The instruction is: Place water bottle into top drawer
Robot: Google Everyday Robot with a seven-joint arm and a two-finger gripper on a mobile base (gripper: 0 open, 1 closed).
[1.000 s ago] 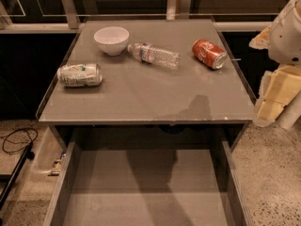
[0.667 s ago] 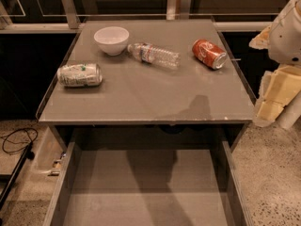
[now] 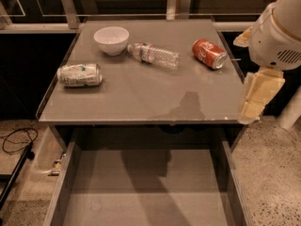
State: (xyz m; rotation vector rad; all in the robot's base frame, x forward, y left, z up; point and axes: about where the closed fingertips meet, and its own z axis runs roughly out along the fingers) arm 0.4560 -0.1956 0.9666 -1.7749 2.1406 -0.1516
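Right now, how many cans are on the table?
2: the silver-green can lies near the left edge, the red soda can back right. None seems hidden. The gripper hangs right of the table.

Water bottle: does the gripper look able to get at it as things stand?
Probably yes. The water bottle lies on its side on the table, with nothing over it. The gripper hangs beside the table's right edge; the red can lies between them, so a path from above looks freest.
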